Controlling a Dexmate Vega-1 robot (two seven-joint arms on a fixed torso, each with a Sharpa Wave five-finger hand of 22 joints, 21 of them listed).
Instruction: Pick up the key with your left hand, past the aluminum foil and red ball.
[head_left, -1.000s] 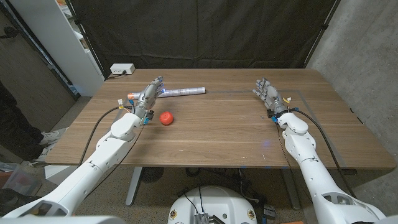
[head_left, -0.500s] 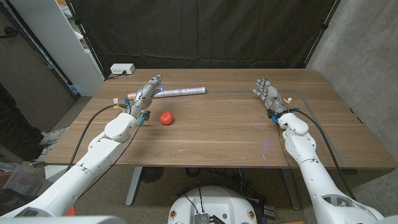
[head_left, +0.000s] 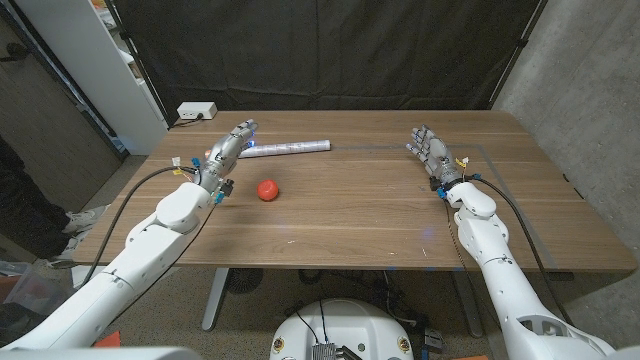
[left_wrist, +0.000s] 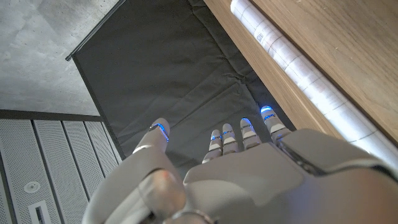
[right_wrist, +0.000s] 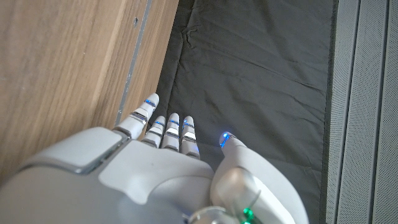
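Observation:
The aluminum foil roll (head_left: 291, 147) lies along the far part of the wooden table (head_left: 360, 215), and it also runs along the table edge in the left wrist view (left_wrist: 292, 68). The red ball (head_left: 266, 189) sits a little nearer, in front of the roll's left end. My left hand (head_left: 226, 150) hovers at the roll's left end, to the left of the ball, fingers stretched out and holding nothing (left_wrist: 249, 174). I cannot make out the key; the left hand may hide it. My right hand (head_left: 430, 152) stands at the right side with straight fingers, holding nothing (right_wrist: 155, 168).
A white box (head_left: 196, 111) with a cable sits at the table's far left corner. A white shelf unit (head_left: 115, 70) stands left of the table and a black curtain (head_left: 330, 50) hangs behind it. Bare wood spreads between the two arms.
My left arm has swung leftward, carrying the hand from over the foil's left end to just beside it. The ball, foil and right hand have not moved.

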